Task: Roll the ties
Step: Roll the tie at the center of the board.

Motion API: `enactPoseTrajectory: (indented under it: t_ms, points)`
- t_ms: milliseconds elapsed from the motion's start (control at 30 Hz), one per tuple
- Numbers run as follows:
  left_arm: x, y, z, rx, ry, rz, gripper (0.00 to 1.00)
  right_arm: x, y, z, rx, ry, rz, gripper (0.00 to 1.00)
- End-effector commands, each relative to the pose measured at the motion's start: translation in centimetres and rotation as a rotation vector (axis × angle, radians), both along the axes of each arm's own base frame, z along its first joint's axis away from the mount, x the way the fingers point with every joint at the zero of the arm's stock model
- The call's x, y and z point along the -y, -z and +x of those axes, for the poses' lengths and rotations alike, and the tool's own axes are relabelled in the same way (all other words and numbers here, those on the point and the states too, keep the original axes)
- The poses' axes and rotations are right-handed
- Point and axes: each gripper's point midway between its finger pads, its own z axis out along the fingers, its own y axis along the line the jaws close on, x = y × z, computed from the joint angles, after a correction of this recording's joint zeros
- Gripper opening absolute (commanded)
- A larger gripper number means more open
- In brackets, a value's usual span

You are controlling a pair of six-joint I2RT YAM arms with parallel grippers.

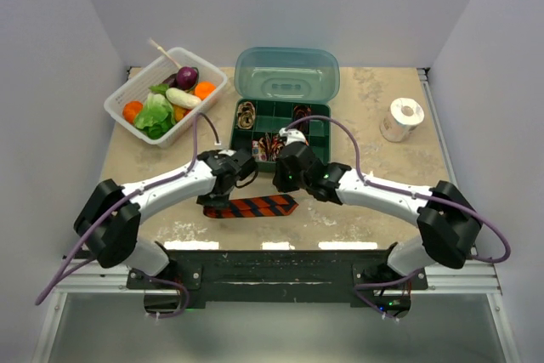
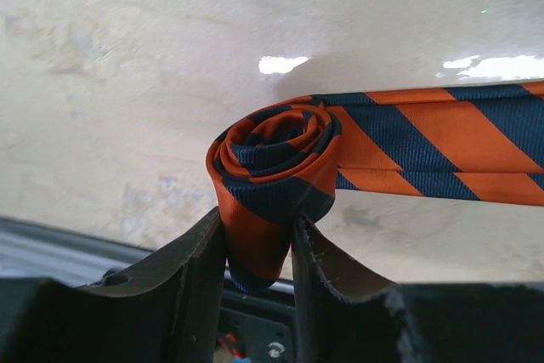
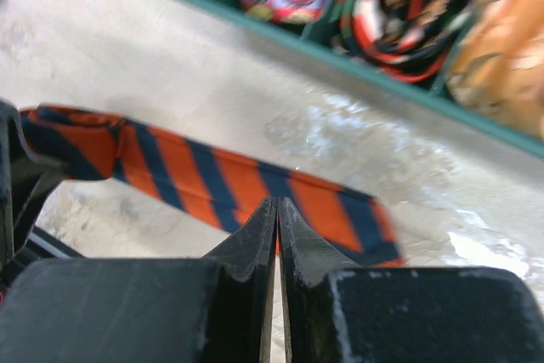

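only the left wrist view shows the striped tie [image 2: 280, 152] wound into a ribbed, snail-like coil on the mottled table [image 2: 127, 82], pinched in the half-closed jaws of the left gripper [image 2: 259, 225]. the right gripper [image 3: 277, 207] has its jaws pressed together, tips over the flat strip. beyond, a green compartment box [image 3: 340, 59] holds coiled ties [image 3: 393, 8].

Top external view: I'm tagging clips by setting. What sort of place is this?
Likely a lab test cell: plain white walls box in a small table, robot arms bolted at its edge, a basket of vegetables.
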Motion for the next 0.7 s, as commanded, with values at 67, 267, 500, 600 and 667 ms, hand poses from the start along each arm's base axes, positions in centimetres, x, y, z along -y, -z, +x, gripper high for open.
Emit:
enactPoseTrajectory:
  t_ms: [67,267,500,600,667]
  points:
    - [-1.5,-1.0,-0.6,0.018,-0.01,0.211,0.39,3.0,-1.5,1.7,0.035,0.083,0.018,0.09]
    - [1.4,0.2,-1.0,0.0,0.057,0.207,0.4,5.4,-1.2,2.4,0.038,0.126,0.012,0.09]
    - [4.9,1.7,-1.2,-0.014,0.109,0.163,0.43,5.5,-0.7,2.4,0.026,0.121,0.005,0.1]
    - [6.0,2.5,-1.3,-0.029,0.129,0.133,0.45,5.4,-0.4,2.3,0.013,0.113,0.007,0.11]
    - [6.6,2.9,-1.2,-0.03,0.14,0.113,0.46,5.3,-0.2,2.2,0.009,0.111,0.009,0.11]
